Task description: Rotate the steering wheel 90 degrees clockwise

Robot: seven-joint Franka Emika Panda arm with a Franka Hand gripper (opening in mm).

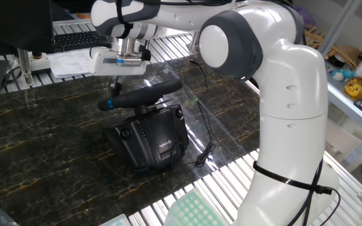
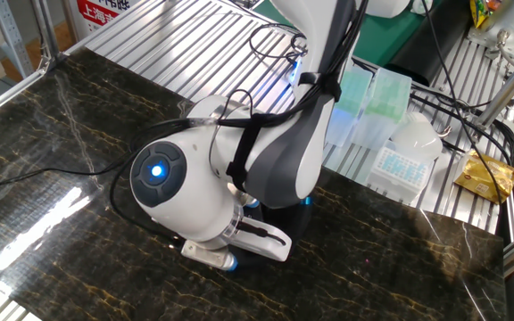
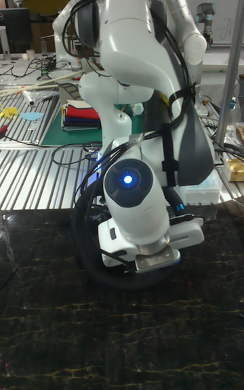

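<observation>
The steering wheel (image 1: pixel 146 93) is a black rim seen almost edge-on, tilted on its boxy black base (image 1: pixel 149 135), with its blue stripe (image 1: pixel 110 103) at the left end. My gripper (image 1: pixel 119 86) hangs just above that left end, close to the stripe. Only one dark finger shows, and whether it touches the rim or how the jaws stand is unclear. In the other fixed view the arm covers the wheel almost wholly. The tall fixed view shows the rim (image 3: pixel 87 254) as a black arc around my wrist, with the fingers hidden under the hand.
A thin black cable (image 1: pixel 205 125) runs from the base's right side across the dark marble top. A keyboard (image 1: pixel 74 39) and papers (image 1: pixel 74 61) lie at the back left. Pipette tip boxes (image 2: pixel 400 165) stand beyond the table's near edge.
</observation>
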